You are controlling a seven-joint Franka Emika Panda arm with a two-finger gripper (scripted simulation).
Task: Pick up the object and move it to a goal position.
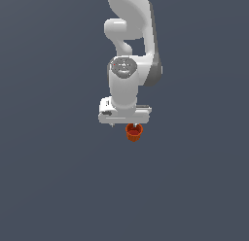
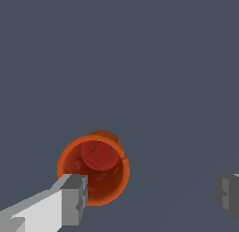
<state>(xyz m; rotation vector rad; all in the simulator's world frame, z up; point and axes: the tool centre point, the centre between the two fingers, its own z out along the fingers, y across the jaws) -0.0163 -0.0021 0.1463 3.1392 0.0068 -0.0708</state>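
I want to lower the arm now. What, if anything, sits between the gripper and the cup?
Nothing visible does. The gripper is open above the orange cup, but one finger overlaps the cup's rim in the wrist view, so the cup is off-centre between the fingers.

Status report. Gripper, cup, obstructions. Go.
Gripper open, nothing held. Orange-red cup upright, off-centre, one finger over its rim. No obstruction visible.
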